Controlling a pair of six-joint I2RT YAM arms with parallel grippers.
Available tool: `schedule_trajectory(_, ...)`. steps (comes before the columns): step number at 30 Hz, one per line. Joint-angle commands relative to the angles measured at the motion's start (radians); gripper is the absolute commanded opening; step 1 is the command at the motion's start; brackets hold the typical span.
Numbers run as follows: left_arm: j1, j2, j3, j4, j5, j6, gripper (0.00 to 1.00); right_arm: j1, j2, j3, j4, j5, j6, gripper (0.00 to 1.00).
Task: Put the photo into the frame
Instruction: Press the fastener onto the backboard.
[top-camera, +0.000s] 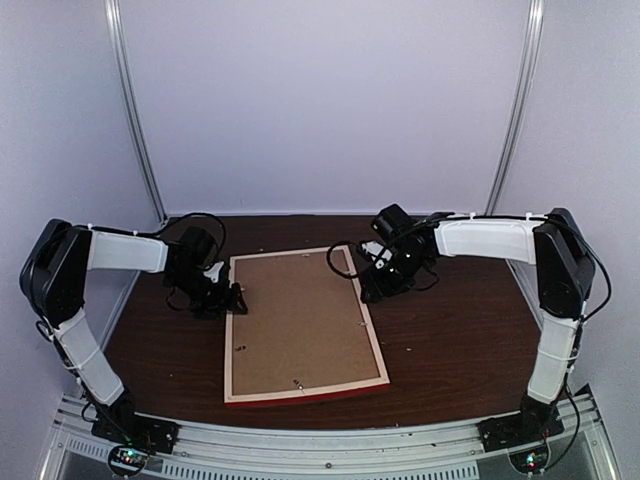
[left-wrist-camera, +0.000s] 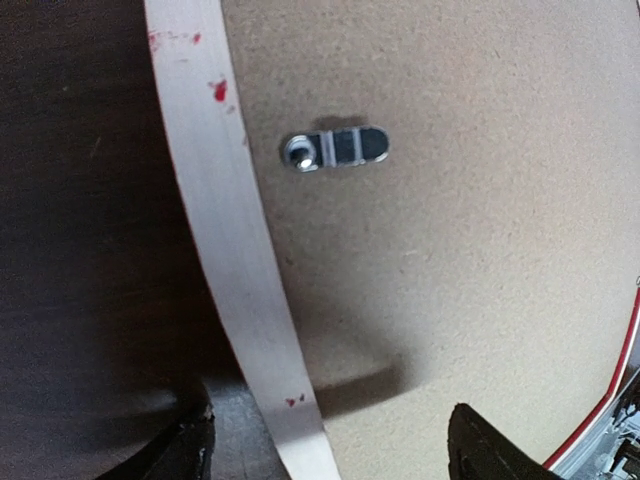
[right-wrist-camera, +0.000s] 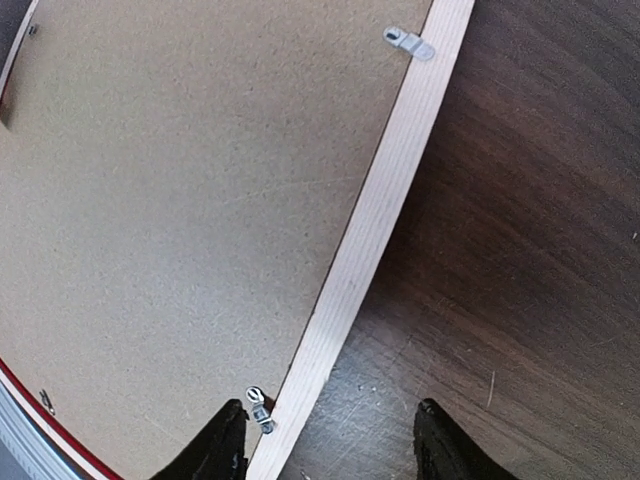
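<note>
Dark wood table (top-camera: 450, 340), with the frame (top-camera: 230, 340) lying face down at its centre.
Pale back rails enclose a brown backing board (top-camera: 300, 320). The left gripper (top-camera: 228, 300) at the frame's 9 o'clock and the right gripper (top-camera: 375, 290) at 2 o'clock each have their fingers spread astride a rail, holding nothing.

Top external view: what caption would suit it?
Left arm and right arm flank a face-down pale-wood picture frame, brown backing board up, on a dark table.

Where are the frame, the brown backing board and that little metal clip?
frame (top-camera: 229, 330): top view, pale wooden side rail.
backing board (top-camera: 300, 315): top view, its centre.
metal clip (left-wrist-camera: 335, 148): left wrist view, its middle.
</note>
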Motion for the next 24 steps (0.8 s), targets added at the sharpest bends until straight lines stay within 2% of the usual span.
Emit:
schedule_trajectory(1, 0.007, 0.032, 0.030, 0.047, 0.059, 0.009, 0.80, 0.032, -0.004, -0.023, -0.007, -0.013, -0.014, 0.57)
schedule_trajectory(14, 0.007, 0.097, 0.042, 0.091, 0.174, 0.010, 0.74, 0.110, 0.028, -0.066, 0.023, -0.015, 0.010, 0.53)
schedule_trajectory(24, 0.007, 0.098, 0.049, 0.093, 0.169, 0.009, 0.73, 0.122, 0.028, -0.126, 0.050, -0.016, 0.038, 0.51)
